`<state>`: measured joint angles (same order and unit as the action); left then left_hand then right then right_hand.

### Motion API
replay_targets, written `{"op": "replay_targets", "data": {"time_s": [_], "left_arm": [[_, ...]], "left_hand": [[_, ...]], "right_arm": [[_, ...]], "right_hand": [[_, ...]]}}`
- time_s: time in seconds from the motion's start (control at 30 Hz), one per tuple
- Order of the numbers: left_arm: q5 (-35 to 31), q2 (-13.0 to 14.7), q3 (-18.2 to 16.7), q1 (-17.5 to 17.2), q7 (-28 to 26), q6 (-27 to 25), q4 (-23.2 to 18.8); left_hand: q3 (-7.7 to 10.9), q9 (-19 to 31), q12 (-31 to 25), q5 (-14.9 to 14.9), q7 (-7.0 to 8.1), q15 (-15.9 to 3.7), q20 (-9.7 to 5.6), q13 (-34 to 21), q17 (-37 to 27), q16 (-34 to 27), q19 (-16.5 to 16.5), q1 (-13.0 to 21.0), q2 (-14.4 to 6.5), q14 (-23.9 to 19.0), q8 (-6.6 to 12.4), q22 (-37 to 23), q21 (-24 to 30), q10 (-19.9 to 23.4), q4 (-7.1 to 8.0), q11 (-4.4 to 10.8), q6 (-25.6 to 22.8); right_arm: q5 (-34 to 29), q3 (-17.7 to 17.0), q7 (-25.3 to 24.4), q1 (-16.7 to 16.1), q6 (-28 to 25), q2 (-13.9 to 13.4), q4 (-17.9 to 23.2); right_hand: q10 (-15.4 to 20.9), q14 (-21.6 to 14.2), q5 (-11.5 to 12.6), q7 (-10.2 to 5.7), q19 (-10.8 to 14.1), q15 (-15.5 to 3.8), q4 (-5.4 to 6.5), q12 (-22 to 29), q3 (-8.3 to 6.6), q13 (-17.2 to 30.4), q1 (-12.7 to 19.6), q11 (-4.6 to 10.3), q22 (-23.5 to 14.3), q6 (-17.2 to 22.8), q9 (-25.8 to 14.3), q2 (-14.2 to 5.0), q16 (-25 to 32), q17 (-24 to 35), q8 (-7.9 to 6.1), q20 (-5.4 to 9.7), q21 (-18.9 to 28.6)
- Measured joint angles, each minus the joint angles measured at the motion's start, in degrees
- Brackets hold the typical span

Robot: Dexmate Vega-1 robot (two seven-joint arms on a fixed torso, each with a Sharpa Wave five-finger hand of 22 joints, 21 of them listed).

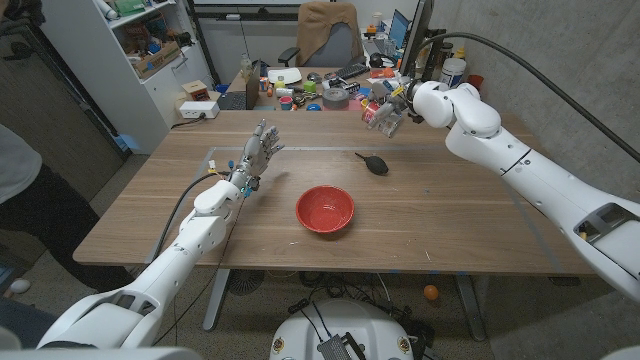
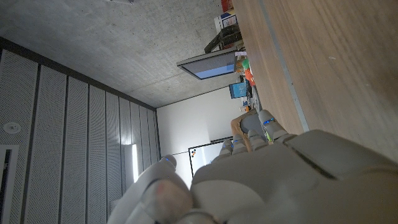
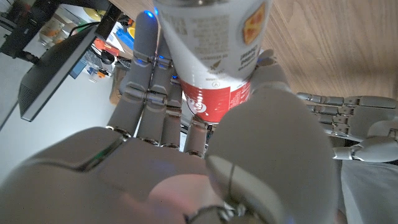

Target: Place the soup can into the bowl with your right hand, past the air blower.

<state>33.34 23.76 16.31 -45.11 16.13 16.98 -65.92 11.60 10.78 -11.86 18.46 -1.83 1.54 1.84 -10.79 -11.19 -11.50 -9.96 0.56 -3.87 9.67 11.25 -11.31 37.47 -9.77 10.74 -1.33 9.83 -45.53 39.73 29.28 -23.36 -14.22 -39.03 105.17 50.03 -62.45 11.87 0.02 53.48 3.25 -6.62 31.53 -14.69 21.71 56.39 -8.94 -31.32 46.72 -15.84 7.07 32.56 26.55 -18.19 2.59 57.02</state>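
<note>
**Can in hand at the far edge, bowl nearer in**

The right robot hand (image 1: 392, 108) holds the soup can (image 1: 378, 113) above the far side of the bench (image 1: 470, 225); in the right wrist view its fingers (image 3: 152, 93) wrap the red-and-white can (image 3: 214, 59), which runs lengthwise along them. The red bowl (image 1: 325, 210) sits nearer the robot and toward its left, well apart from the can. The black air blower (image 1: 375, 165) lies on the wood between can and bowl, so the carry must probably clear it. The left robot hand (image 1: 258, 152) holds nothing, fingers apart, raised on the bowl's other side.
</note>
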Motion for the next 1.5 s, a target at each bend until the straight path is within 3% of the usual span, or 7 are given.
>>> {"op": "replay_targets", "data": {"time_s": [0.77, 1.5], "left_arm": [[0.3, 0.2, -0.5, 0.2, 1.3, 0.3, 0.8], [0.3, 0.6, -0.8, 0.6, 2.1, 0.5, 1.7]], "left_hand": [[0.0, 0.0, 0.0, 0.0, 0.0, 0.0, 0.0, 0.0, 0.0, 0.0, 0.0, 0.0, 0.0, 0.0, 0.0, 0.0, 0.0, 0.0, 0.0, 0.0, 0.0], [-0.24, 0.0, 0.0, 0.0, 0.0, 0.0, 0.0, 0.0, 0.0, 0.0, 0.0, 0.0, 0.0, 0.0, 0.0, 0.0, -0.4, 0.0, 0.24, 0.0, 0.0]], "right_arm": [[-0.3, 0.5, 0.5, -2.0, 9.6, 2.3, 7.0], [-1.6, 1.0, 1.2, -6.0, 17.5, 3.3, 13.9]], "right_hand": [[0.0, 0.0, -0.2, -0.1, 0.0, 0.0, 0.16, 0.0, 0.16, 0.3, 0.0, 0.0, 1.1, 1.1, -0.5, 0.02, 0.3, 0.2, 0.41, -0.01, 0.7], [0.3, -0.3, -0.3, 0.1, 0.0, -0.3, 0.4, 0.3, 0.4, 0.5, 0.0, -0.31, 1.9, 1.3, -0.8, 0.03, 0.2, 0.4, 0.67, -0.02, 0.7]]}}
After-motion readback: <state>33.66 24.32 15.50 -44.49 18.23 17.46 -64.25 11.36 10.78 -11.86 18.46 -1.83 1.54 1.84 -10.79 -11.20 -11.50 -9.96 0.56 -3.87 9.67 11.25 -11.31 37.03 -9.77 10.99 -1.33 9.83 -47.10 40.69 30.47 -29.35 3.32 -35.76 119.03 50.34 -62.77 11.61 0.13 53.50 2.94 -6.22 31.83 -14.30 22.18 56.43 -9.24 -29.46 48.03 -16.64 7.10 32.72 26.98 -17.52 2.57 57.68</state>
